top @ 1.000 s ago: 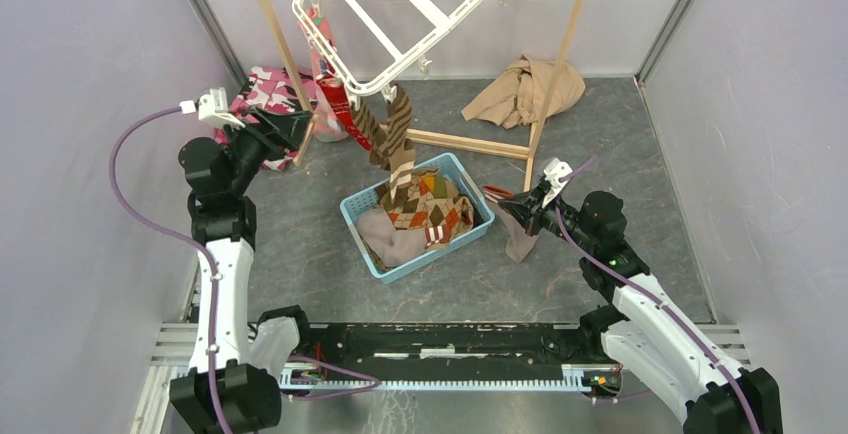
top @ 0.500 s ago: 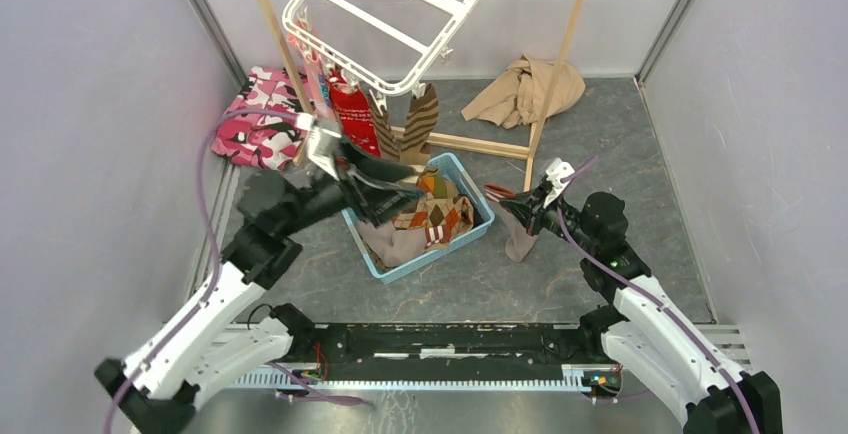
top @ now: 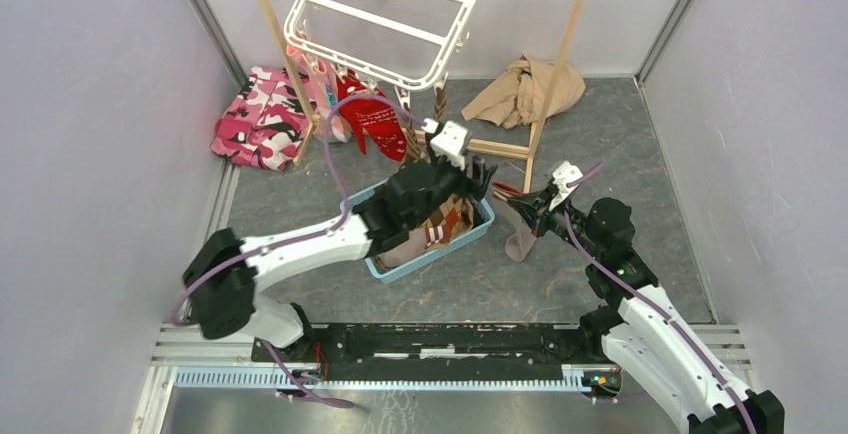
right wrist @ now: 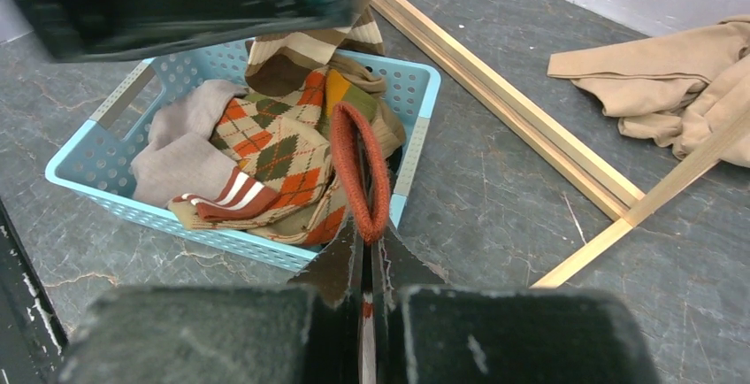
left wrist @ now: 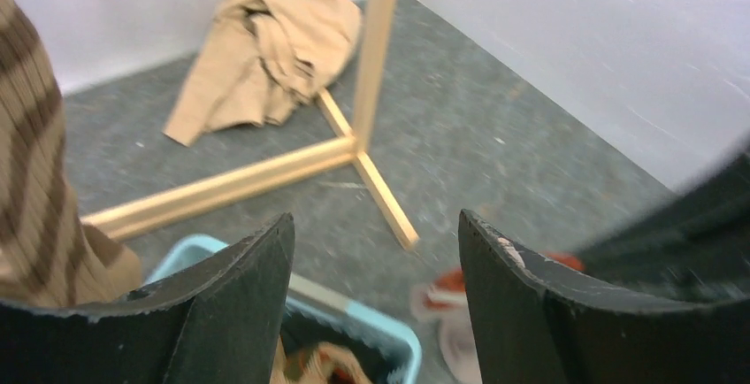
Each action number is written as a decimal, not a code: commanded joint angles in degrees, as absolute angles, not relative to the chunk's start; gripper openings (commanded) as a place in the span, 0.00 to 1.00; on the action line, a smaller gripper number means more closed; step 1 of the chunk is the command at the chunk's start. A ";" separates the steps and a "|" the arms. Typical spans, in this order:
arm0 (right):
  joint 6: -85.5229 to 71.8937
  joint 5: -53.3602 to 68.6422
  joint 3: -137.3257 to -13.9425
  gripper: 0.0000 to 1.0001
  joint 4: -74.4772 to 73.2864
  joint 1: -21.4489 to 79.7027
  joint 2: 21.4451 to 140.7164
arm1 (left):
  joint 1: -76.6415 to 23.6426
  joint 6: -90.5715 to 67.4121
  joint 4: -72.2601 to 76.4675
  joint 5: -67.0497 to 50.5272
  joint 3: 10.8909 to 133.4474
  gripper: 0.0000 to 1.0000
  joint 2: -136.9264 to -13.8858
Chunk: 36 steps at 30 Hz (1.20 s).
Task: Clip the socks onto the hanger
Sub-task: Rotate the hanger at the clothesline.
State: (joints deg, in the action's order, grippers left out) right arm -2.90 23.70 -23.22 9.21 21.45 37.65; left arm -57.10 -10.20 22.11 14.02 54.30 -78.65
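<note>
The step in hand is judged to be the pickup and presentation of 1 more sock for clipping. A taupe sock with a ribbed rust-orange cuff (right wrist: 361, 167) is pinched at the cuff edge by the right gripper (right wrist: 367, 238), whose fingers are pressed together on the fabric; in the overhead view its foot is seen hanging down beside the light blue perforated plastic basket (right wrist: 177, 222).

The left arm is stretched across the basket, and the left gripper (left wrist: 373, 221) is held spread with nothing between its fingers, aimed toward the held sock.

The white plastic rectangular hanger with crossbars (top: 358, 59) hangs tilted at the back, well above and apart from both grippers. 3 socks are already clipped under it: a pink one (top: 322, 94), a red one (top: 385, 126) and a brown-striped one (top: 437, 104). An orange, brown and cream argyle sock (right wrist: 285, 147) and others lie in the basket, so the task is judged to be partly done.

For the next move, the cuff would need to be raised to a free clip, and that clip opened by the empty left gripper so the cuff edge can be fed in.
</note>
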 commanded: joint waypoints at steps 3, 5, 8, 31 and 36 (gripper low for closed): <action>-1.57 20.90 -23.74 0.01 7.90 21.36 35.76 | -57.22 -2.60 32.53 33.28 65.77 0.73 -92.23; -1.46 20.62 -23.58 0.01 7.41 21.35 35.27 | -57.13 -0.72 34.66 36.92 67.00 0.72 -96.13; -0.77 20.07 -23.65 0.00 6.44 21.31 34.74 | -56.62 2.61 36.31 40.40 68.03 0.71 -98.85; -1.49 21.38 -23.28 0.00 8.23 21.35 35.77 | -29.31 -5.38 29.37 35.83 47.45 0.68 -68.80; -1.04 21.47 -23.86 0.01 7.57 21.36 35.30 | -21.36 -9.46 25.39 29.80 53.01 0.69 -70.74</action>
State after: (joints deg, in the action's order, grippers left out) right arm -1.21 20.97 -23.07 5.91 21.45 35.90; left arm -26.22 -4.47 28.88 35.42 47.97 -69.32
